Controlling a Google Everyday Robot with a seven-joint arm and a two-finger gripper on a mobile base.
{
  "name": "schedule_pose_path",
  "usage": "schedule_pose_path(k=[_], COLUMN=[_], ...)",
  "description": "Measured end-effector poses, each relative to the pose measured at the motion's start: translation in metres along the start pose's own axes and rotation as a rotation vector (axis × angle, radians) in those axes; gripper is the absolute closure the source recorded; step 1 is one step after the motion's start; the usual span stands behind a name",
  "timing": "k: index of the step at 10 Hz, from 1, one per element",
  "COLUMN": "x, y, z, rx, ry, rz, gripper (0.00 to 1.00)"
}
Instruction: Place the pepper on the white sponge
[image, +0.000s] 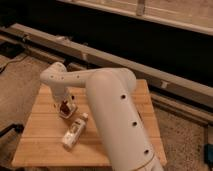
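- wooden table (45, 145), light slatted top
- white bottle (74, 132) lying on the table
- gripper (64, 108) low over the table, beside the bottle's cap end

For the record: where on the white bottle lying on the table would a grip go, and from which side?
Across the middle of the white bottle, from above: it lies flat on the wooden table, long axis diagonal, cap toward the gripper, so its narrow width probably suits the fingers. The gripper sits just beyond the cap end.
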Motion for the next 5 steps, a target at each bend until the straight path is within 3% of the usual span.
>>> schedule_pose_path(k=[5], x=[0.0006], y=[0.0042], z=[-0.005], rx=[-0.014], ry=[0.013], rz=[0.005], gripper=[0.2])
